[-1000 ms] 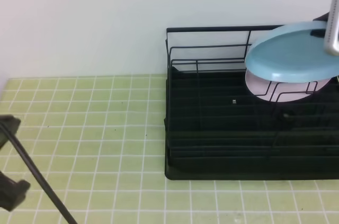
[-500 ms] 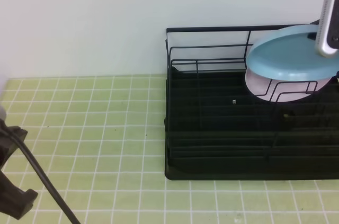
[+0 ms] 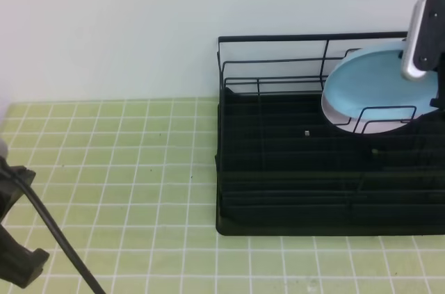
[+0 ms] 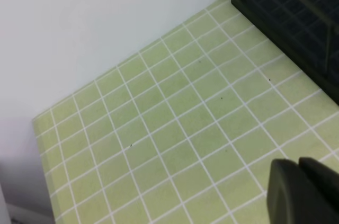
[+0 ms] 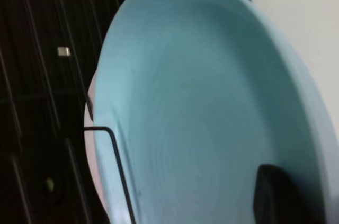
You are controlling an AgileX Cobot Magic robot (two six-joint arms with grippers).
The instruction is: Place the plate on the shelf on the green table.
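— At the upper right of the exterior high view, what do you see?

— I see the plate (image 3: 361,92), light blue, standing tilted among the upright wires of the shelf (image 3: 278,169). Its hollow face is turned toward the camera. Behind its lower edge a pink plate (image 3: 389,126) shows as a pale strip.

— Does the right gripper (image 3: 425,64) hold it?

— Yes, at the right rim. In the right wrist view one dark finger (image 5: 275,195) lies on the inner face near the rim, so the jaws pinch the plate (image 5: 201,107). A wire loop (image 5: 114,166) of the rack stands in front of the plate's left side.

— And the left gripper (image 4: 304,192)?

— It is at the lower left of the high view, over the green table (image 3: 125,169), well apart from the shelf. In the left wrist view the two dark fingers lie pressed together with nothing between them.
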